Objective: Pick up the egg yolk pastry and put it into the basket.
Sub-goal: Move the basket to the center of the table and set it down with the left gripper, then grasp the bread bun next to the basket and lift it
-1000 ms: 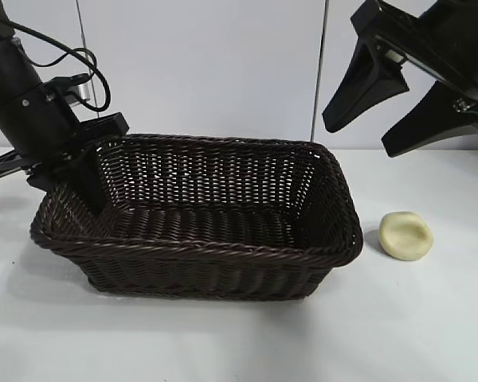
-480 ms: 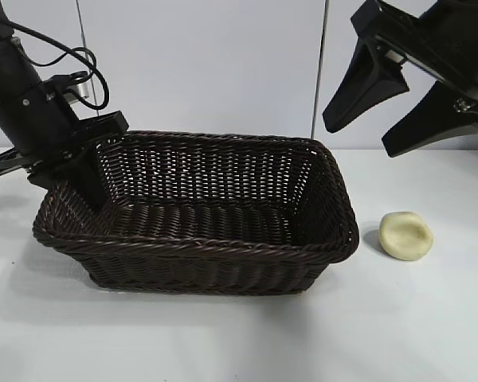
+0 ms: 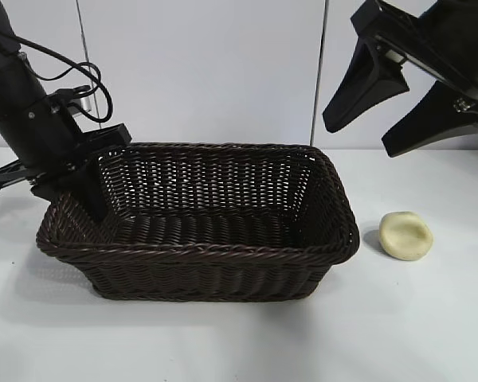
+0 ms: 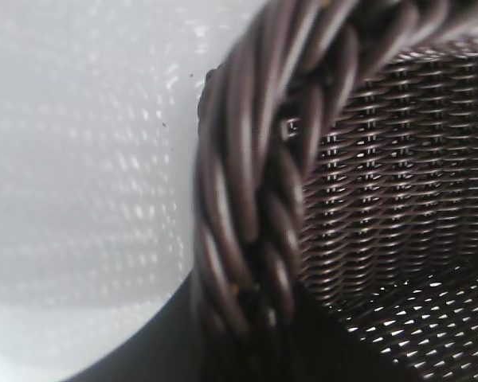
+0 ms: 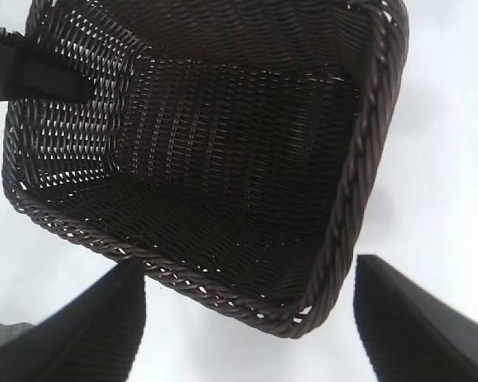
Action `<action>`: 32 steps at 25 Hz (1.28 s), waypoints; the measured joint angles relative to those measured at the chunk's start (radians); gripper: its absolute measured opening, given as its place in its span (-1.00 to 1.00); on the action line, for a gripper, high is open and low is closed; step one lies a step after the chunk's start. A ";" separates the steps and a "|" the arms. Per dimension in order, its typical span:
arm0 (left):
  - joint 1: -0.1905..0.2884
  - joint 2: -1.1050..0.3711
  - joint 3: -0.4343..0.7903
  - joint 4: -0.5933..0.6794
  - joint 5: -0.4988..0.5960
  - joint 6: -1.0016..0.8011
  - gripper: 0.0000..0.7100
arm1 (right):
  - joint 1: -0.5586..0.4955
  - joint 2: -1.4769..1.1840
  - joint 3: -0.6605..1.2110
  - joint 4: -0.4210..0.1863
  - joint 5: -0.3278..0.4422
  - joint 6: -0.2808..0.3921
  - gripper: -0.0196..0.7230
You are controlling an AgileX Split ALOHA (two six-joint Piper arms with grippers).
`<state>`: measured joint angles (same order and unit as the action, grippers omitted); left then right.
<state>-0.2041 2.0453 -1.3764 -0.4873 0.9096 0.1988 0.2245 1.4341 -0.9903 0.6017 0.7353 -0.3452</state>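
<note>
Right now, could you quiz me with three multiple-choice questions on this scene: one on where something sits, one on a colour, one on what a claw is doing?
1. Where is the egg yolk pastry?
A. inside the basket
B. on the table beside the basket
C. between the right claw's fingers

2. What colour is the basket?
A. dark brown
B. white
C. green

3. How is the right gripper?
A. shut on the pastry
B. open, holding nothing
C. gripping the rim

Answers: 1 B, it lies on the white table, apart from the basket; 2 A, the wicker is dark brown; 3 B, its fingers are spread, high above the pastry. The left gripper grips the basket's rim.
</note>
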 joint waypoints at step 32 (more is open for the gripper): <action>0.039 -0.027 -0.334 0.368 0.315 -0.138 0.37 | 0.000 0.000 0.000 0.000 0.000 0.000 0.48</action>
<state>-0.1653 2.0187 -1.7102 -0.1192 1.2247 0.0607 0.2245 1.4341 -0.9903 0.6017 0.7353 -0.3452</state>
